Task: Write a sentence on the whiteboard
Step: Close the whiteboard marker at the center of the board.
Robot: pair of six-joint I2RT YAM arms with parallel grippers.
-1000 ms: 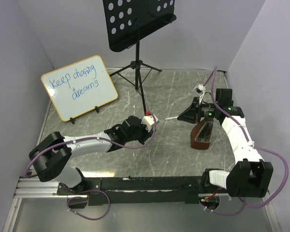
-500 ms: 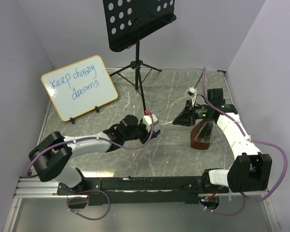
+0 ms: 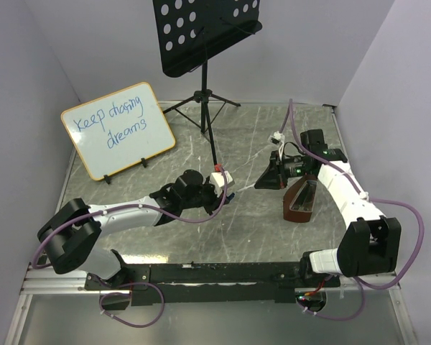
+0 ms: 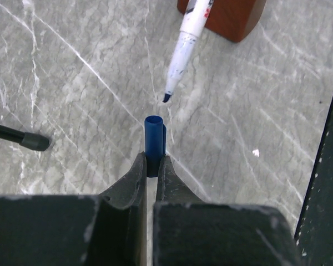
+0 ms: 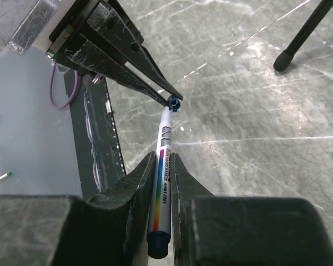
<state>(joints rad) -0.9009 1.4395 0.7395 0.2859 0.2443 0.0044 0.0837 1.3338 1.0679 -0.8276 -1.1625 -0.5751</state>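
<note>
Table [image 3: 237, 230], grey marbled, bearing all the items. Left claw [image 4: 154, 166]: clenched on a blue cap [image 4: 154, 136], which stands out past its fingertips with its open end facing away from the claw. Right claw [image 5: 162, 163]: clenched on a white marker [image 5: 165, 133], held along the claw's axis, butt end back between the fingers and blue tip forward. The two claws point at each other; the marker's tip is just in front of the cap's mouth, a small gap showing in the left wrist view. Brown block [image 3: 300, 200]: on the table just beside and below the right claw. Whiteboard [image 3: 93, 147]: orange-framed, propped up, well apart from the left claw, beyond it and to its left. Sentence [image 3: 111, 122]: blue handwriting in two lines, "Keep chasing dreams". Music stand [image 3: 205, 32]: black, perforated, on a tripod, farthest back, beyond both claws.
</note>
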